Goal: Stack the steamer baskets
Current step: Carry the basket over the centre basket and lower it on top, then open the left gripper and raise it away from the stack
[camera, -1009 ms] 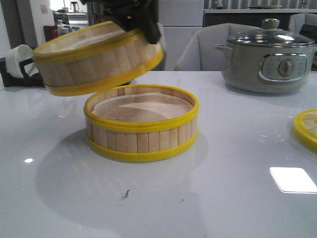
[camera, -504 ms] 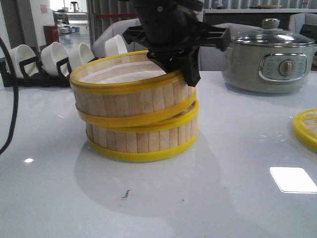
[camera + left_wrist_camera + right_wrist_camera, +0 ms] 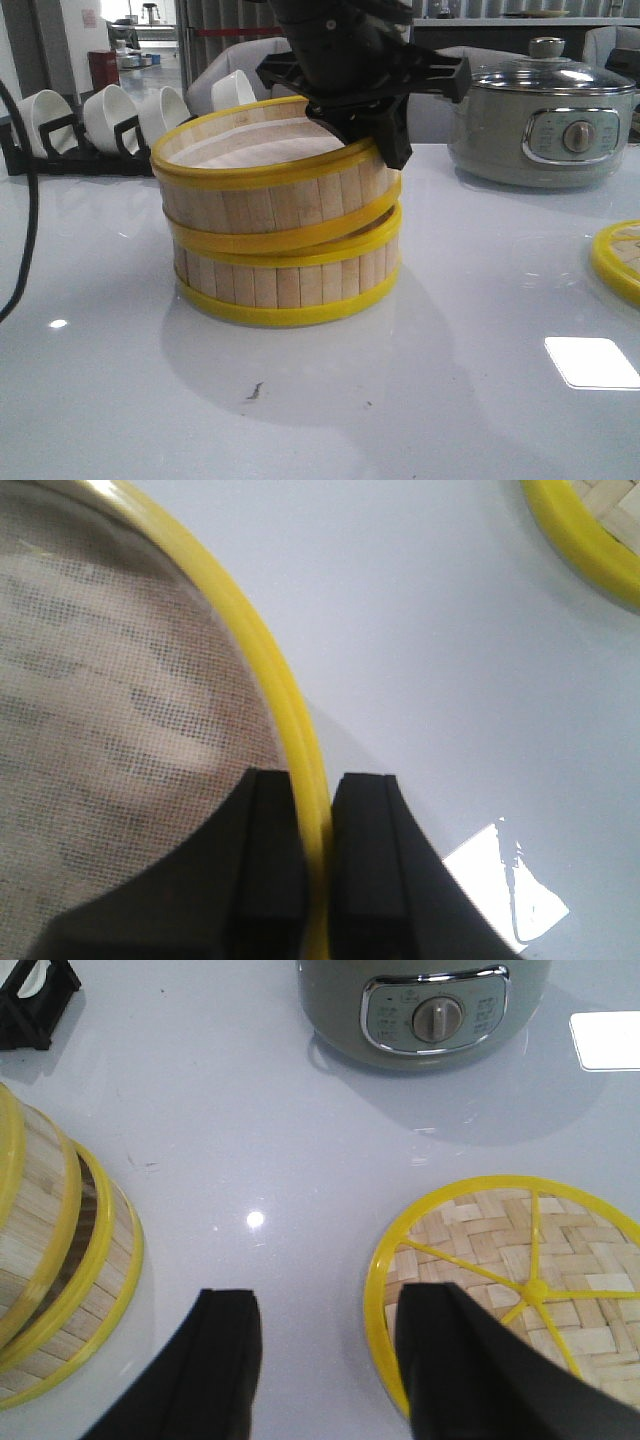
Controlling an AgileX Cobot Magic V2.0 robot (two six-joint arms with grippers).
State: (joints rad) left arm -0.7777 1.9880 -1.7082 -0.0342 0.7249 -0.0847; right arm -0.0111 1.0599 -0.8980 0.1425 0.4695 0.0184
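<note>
Two steamer baskets sit one on the other at the table's middle. The upper basket (image 3: 265, 195) rests tilted on the lower basket (image 3: 290, 285), its right side higher, slightly off to the left. My left gripper (image 3: 385, 140) is shut on the upper basket's yellow rim (image 3: 300, 750) at its right side, one finger inside on the white gauze liner, one outside. The woven bamboo lid (image 3: 520, 1270) lies flat at the table's right, its edge (image 3: 618, 262) showing in the front view. My right gripper (image 3: 325, 1360) hangs open above the table beside the lid, holding nothing.
A grey electric pot (image 3: 540, 115) with a glass lid stands at the back right. White bowls in a black rack (image 3: 95, 125) line the back left. A cable (image 3: 25, 200) hangs at the far left. A bright light patch (image 3: 590, 362) reflects off the table.
The left gripper swung the upper basket from the upper left over onto the lower basket and lowered it. In the last half second it settled a little further right and levelled slightly.
</note>
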